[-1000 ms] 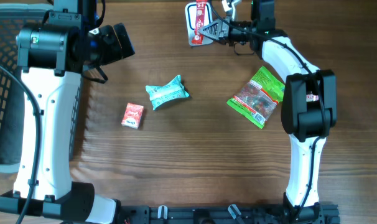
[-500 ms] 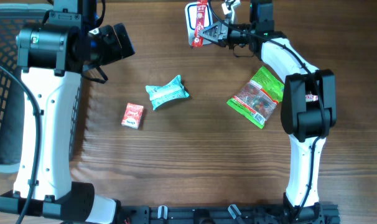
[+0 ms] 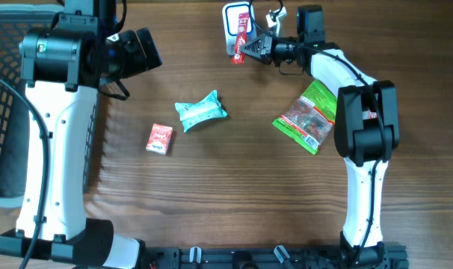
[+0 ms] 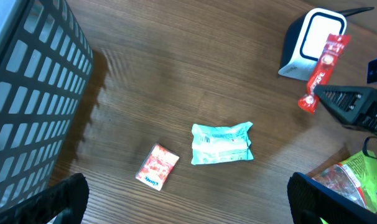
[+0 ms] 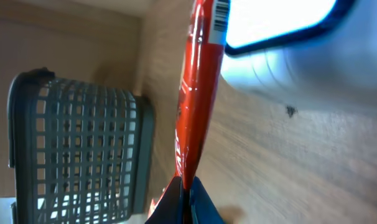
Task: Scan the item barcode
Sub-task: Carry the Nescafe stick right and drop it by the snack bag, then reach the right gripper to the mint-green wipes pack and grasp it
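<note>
Red stick packet (image 3: 242, 31), pinched at one end in the closed right gripper (image 3: 246, 51), in front of the white scanner (image 3: 230, 19) at desk's far edge. Left gripper (image 3: 140, 51) spread wide, empty, near far-left corner, beside basket (image 3: 2, 75).

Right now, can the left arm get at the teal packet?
Probably yes. The left gripper is open and empty. The teal packet lies alone on the bare table in its camera's view, apart from the red box, with nothing over it.
</note>
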You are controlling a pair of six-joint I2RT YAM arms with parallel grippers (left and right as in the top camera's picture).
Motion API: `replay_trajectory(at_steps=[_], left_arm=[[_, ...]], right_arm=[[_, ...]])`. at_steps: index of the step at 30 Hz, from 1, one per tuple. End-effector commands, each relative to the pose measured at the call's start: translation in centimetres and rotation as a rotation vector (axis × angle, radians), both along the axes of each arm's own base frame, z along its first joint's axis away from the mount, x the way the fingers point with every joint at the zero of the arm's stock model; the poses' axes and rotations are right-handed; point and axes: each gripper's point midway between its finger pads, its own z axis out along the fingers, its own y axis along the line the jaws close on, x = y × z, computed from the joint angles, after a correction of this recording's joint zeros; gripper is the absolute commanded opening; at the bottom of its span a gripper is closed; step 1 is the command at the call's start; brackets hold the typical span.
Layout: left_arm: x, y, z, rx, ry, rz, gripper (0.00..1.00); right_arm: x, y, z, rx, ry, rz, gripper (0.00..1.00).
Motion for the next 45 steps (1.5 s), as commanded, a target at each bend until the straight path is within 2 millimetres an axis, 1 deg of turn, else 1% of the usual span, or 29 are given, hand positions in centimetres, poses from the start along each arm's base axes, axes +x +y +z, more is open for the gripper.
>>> replay_trajectory(at_steps=[1,2,4,5,6,8,10,12,14,16,18,21,22,23,24,25,26,27,29,30,31,33,34,37,40,42,43,45], left_arm=[[0.0,0.1,0.1,0.006,-0.002,-0.015,1.00],[0.0,0.1,0.1,0.006,-0.002,-0.015,1.00],[0.0,0.1,0.1,0.006,-0.002,-0.015,1.00],[0.0,0.1,0.1,0.006,-0.002,-0.015,1.00],[0.0,0.1,0.1,0.006,-0.002,-0.015,1.00],[0.0,0.1,0.1,0.006,-0.002,-0.015,1.00],[0.0,0.1,0.1,0.006,-0.002,-0.015,1.00],[0.0,0.1,0.1,0.006,-0.002,-0.015,1.00],[0.0,0.1,0.1,0.006,-0.002,-0.015,1.00],[0.0,0.1,0.1,0.006,-0.002,-0.015,1.00],[0.0,0.1,0.1,0.006,-0.002,-0.015,1.00],[0.0,0.1,0.1,0.006,-0.002,-0.015,1.00],[0.0,0.1,0.1,0.006,-0.002,-0.015,1.00],[0.0,0.1,0.1,0.006,-0.002,-0.015,1.00],[0.0,0.1,0.1,0.006,-0.002,-0.015,1.00],[0.0,0.1,0.1,0.006,-0.002,-0.015,1.00],[0.0,0.1,0.1,0.006,-0.002,-0.015,1.00],[0.0,0.1,0.1,0.006,-0.002,-0.015,1.00],[0.0,0.1,0.1,0.006,-0.002,-0.015,1.00],[0.0,0.1,0.1,0.006,-0.002,-0.015,1.00],[0.0,0.1,0.1,0.006,-0.002,-0.015,1.00],[0.0,0.1,0.1,0.006,-0.002,-0.015,1.00],[0.0,0.1,0.1,0.006,-0.002,-0.015,1.00],[0.0,0.1,0.1,0.006,-0.002,-0.015,1.00],[0.0,0.1,0.1,0.006,-0.002,-0.015,1.00],[0.0,0.1,0.1,0.006,-0.002,-0.015,1.00],[0.0,0.1,0.1,0.006,-0.002,-0.015,1.00],[0.0,0.1,0.1,0.006,-0.002,-0.015,1.00]], right_arm=[[-1.0,-0.6,5.9,-0.047,-0.134,0.017,0.04],[-1.5,-1.1,6.8,-0.085,-0.148,0.012,0.04],[-3.6,-2.5,8.8,-0.206,-0.162,0.007,0.04],[-4.4,-2.9,9.3,-0.245,-0.159,0.007,0.04],[-5.9,-3.8,10.2,-0.306,-0.147,0.005,0.04],[-8.1,-5.4,11.2,-0.402,-0.126,0.003,0.04],[-11.0,-7.8,11.9,-0.551,-0.111,0.013,0.04],[-14.5,-11.3,11.6,-0.751,-0.016,-0.006,0.04],[-17.3,-14.2,10.8,-0.910,0.090,-0.012,0.04],[-19.6,-16.5,10.0,-1.035,0.212,-0.022,0.04],[-20.5,-18.2,9.1,-1.125,0.280,-0.058,0.04],[-20.8,-19.9,8.1,-1.214,0.330,-0.119,0.05],[-20.9,-20.4,7.7,-1.237,0.344,-0.136,0.09],[-21.0,-20.7,7.2,-1.254,0.354,-0.148,0.26],[-21.0,-20.8,6.7,-1.257,0.359,-0.154,0.46],[-20.9,-20.8,6.0,-1.257,0.359,-0.154,0.53],[-20.9,-20.8,5.3,-1.257,0.359,-0.153,0.68],[-20.9,-20.8,4.6,-1.258,0.359,-0.151,0.77],[-20.7,-20.7,3.6,-1.254,0.353,-0.157,0.80],[-20.5,-20.3,3.0,-1.232,0.346,-0.161,0.80],[-20.1,-19.3,2.4,-1.171,0.337,-0.155,0.79],[-19.6,-16.4,1.8,-1.017,0.313,-0.118,0.74],[-19.4,-14.1,1.7,-0.916,0.265,-0.054,0.72],[-19.2,-9.6,2.0,-0.776,0.109,0.110,0.70],[-19.1,-6.0,2.4,-0.760,0.001,0.174,0.70],[-19.4,-3.7,2.7,-0.751,-0.057,0.214,0.70],[-19.6,-2.3,2.8,-0.741,-0.082,0.228,0.70],[-19.6,-0.2,3.2,-0.718,-0.114,0.226,0.70]])
